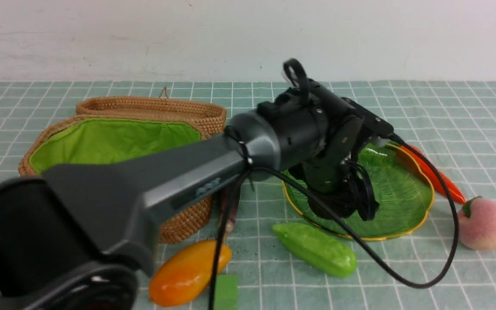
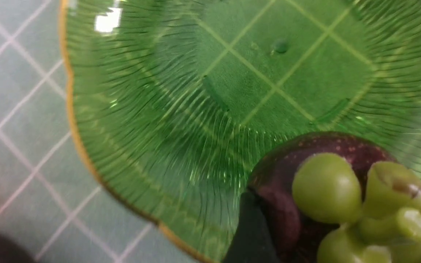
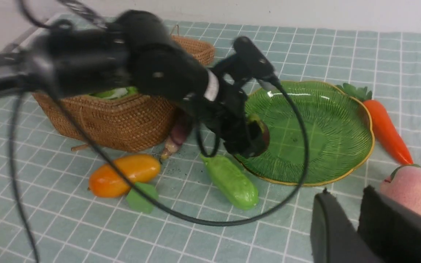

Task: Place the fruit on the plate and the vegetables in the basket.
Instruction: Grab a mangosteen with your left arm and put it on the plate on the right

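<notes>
Mangosteen (image 2: 287,175), dark purple with a green lobed cap, sits clamped between the dark fingers of the left hand (image 3: 247,142), over the near left part of the green glass plate (image 1: 403,189); whether it touches the glass cannot be told. Nothing else is on the plate. A peach (image 1: 487,224) lies on the checked cloth surface to the plate's right, and a carrot (image 1: 437,176) lies along the plate's right rim. A light green gourd (image 1: 317,247) lies just in front of the plate. A mango (image 1: 187,271) lies in front of the wicker basket (image 1: 187,215), with a small green cube (image 1: 226,292) beside it. A purple eggplant (image 3: 178,136) lies between basket and plate, partly hidden. The right hand (image 3: 346,197) hangs high above the table, its fingers only slightly parted and holding nothing.
</notes>
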Robot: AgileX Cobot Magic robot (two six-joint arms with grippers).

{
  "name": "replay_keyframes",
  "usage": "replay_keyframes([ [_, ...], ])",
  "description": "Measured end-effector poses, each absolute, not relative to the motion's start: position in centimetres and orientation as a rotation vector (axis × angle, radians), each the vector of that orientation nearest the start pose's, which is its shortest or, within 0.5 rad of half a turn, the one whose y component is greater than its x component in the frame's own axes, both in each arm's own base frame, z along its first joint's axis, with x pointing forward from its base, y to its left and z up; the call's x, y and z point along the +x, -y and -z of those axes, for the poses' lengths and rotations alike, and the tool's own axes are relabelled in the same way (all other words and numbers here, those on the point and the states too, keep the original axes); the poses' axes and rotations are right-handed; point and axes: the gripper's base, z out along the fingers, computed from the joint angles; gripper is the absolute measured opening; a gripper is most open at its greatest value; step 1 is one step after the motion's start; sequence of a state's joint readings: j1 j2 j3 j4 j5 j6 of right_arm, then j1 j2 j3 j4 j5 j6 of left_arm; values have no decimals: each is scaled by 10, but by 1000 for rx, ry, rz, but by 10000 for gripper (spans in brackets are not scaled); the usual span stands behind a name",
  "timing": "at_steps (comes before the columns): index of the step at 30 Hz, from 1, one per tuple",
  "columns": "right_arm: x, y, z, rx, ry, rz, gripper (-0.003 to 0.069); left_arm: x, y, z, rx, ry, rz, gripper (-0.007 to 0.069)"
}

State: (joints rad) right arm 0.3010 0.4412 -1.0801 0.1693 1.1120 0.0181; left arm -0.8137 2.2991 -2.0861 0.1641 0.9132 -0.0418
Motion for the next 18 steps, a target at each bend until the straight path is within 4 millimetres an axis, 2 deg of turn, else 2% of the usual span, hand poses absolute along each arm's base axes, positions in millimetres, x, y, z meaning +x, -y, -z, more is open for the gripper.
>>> replay_keyframes([
  [3,8,-17,-427,-306,-1940,-408,137,371,372,-210,1036,-2414,119,517],
  [6,7,-17,-427,-308,-1947,-408,136,376,371,-209,1003,-2429,157,538],
  [8,6,-17,-426,-310,-1956,-408,140,379,369,-216,980,-2426,183,627],
  [10,6,-16,-426,-310,-1955,-408,140,377,368,-221,974,-2430,196,655],
  [16,5,-16,-426,-311,-1956,-408,140,360,355,-271,955,-2446,243,649],
  [18,5,-16,-426,-320,-1954,-403,140,344,339,-308,959,-2470,232,591],
])
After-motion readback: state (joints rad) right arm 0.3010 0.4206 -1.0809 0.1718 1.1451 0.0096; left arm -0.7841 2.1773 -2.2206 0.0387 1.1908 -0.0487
